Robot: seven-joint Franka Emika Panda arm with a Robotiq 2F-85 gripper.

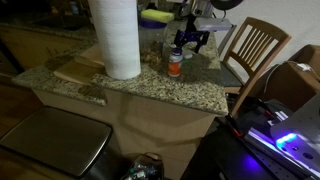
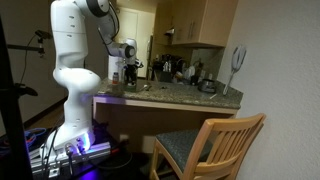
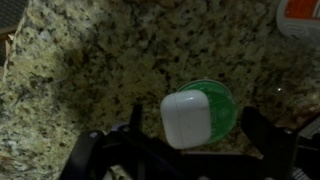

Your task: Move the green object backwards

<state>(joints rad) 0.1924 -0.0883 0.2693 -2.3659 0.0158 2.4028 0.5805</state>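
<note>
Item: green object [image 3: 218, 108], round and low, with a white rounded thing on top, recorded on the granite counter [image 3: 90, 70].
Detail: In the wrist view the object is seen lying between the two fingers [image 3: 262, 130] of the hand [image 3: 198, 120], which is held spread wide, with a gap left on either side and nothing pinched. A small orange bottle [image 1: 175, 64] is noted near the hand in an exterior view. A paper towel roll [image 1: 118, 38] is stood to its left, and a yellow sponge [image 1: 155, 16] is placed at the far side. A wooden chair [image 1: 256, 50] is set at the counter's right end.
</note>
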